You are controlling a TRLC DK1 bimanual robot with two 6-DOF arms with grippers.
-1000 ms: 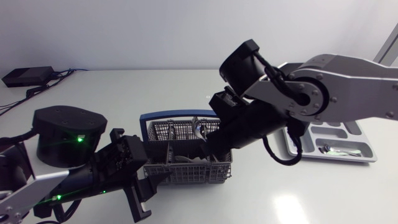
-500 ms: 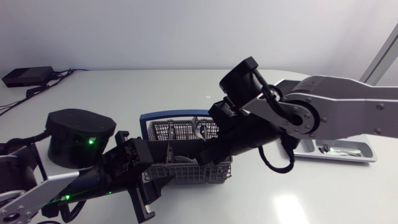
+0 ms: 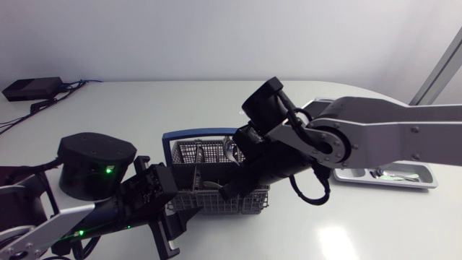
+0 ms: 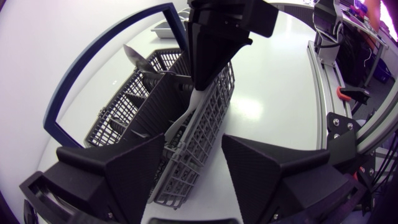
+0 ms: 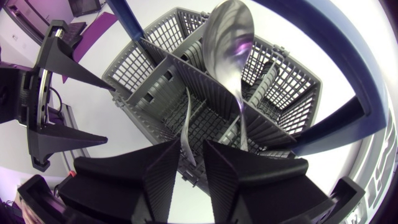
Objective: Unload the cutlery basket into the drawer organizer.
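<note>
Now | right claw in basket | spoon ahead | left claw beside

My claw stands open, its black wedge fingers astride the near end of the grey plastic mesh cutlery basket with the arched blue handle, on the white bench. My right arm's black claw dips into the basket. A pale grey utensil handle slants beneath it.

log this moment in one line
right hand: shut on utensil in basket | left hand: open, around basket end | spoon: in basket
</note>
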